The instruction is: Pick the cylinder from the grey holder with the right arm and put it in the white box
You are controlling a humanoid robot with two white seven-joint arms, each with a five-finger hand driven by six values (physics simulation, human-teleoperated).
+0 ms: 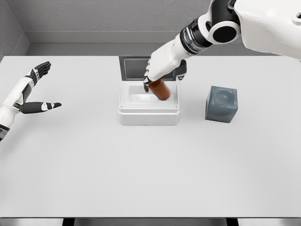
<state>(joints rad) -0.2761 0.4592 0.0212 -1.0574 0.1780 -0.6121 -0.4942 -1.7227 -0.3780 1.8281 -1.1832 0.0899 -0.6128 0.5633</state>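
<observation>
A brown cylinder [161, 90] hangs tilted over the hollow of the white box [148, 116], its lower end just inside the box's rim. My right hand [162, 73] comes in from the upper right and is shut on the cylinder's upper end. The grey holder [221, 104] stands to the right of the box and has nothing in it. My left hand [36, 89] hovers at the far left of the table, fingers spread, holding nothing.
The box's dark grey lid [134, 67] stands open behind the box. The white table [150, 174] stretches wide in front, with its near edge at the bottom of the view.
</observation>
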